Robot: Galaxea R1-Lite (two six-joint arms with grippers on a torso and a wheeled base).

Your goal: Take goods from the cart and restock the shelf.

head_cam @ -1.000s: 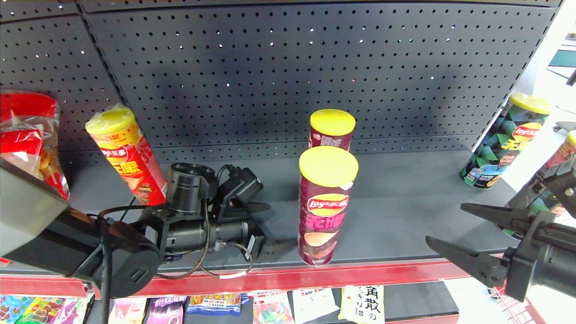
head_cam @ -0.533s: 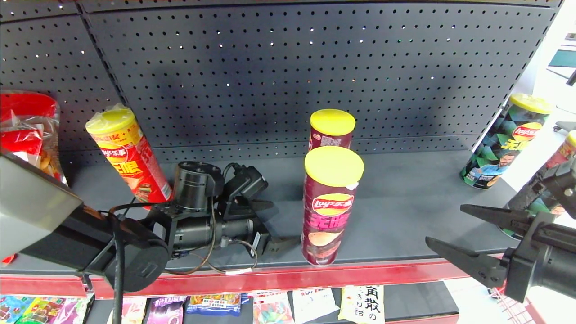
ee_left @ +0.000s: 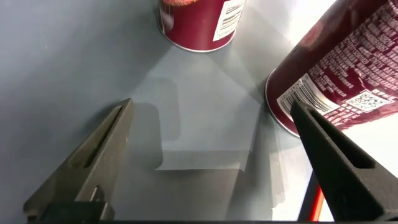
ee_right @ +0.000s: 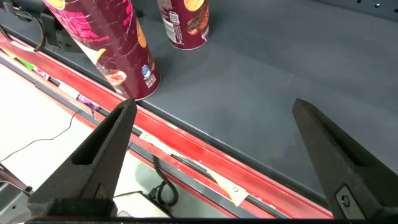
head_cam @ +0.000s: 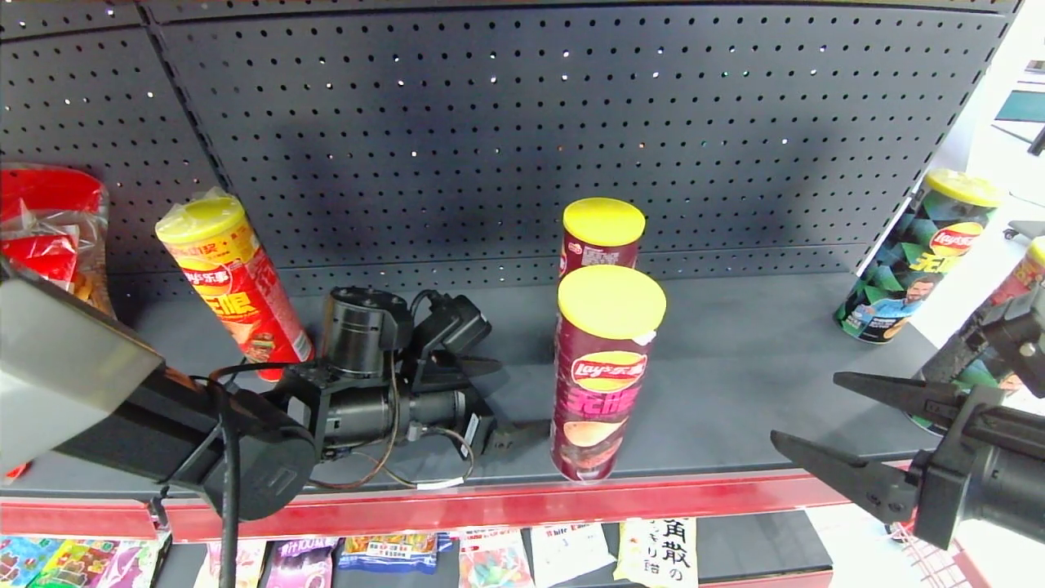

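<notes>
Near the front edge of the grey shelf (head_cam: 735, 384) stands a maroon chip can (head_cam: 608, 376) with a yellow lid. A second maroon can (head_cam: 602, 233) stands right behind it. My left gripper (head_cam: 522, 398) lies low on the shelf just left of the front can, open, with one fingertip (ee_left: 305, 124) against the can's base (ee_left: 329, 68). The rear can (ee_left: 199, 25) is farther off, beyond the gap between the fingers. My right gripper (head_cam: 806, 407) hangs open off the shelf's front right, holding nothing, its fingers (ee_right: 93, 162) pointing toward both cans (ee_right: 118, 50).
A red chip can (head_cam: 233, 282) stands at the back left beside bagged snacks (head_cam: 49, 237). Green cans (head_cam: 922, 253) stand at the shelf's right end. A red lip (head_cam: 571, 500) runs along the front edge, with packets hanging below. Open shelf lies between the maroon and green cans.
My left gripper has slid to the right along the shelf, and the front maroon can has shifted a little right with it. The right gripper has stayed still.
</notes>
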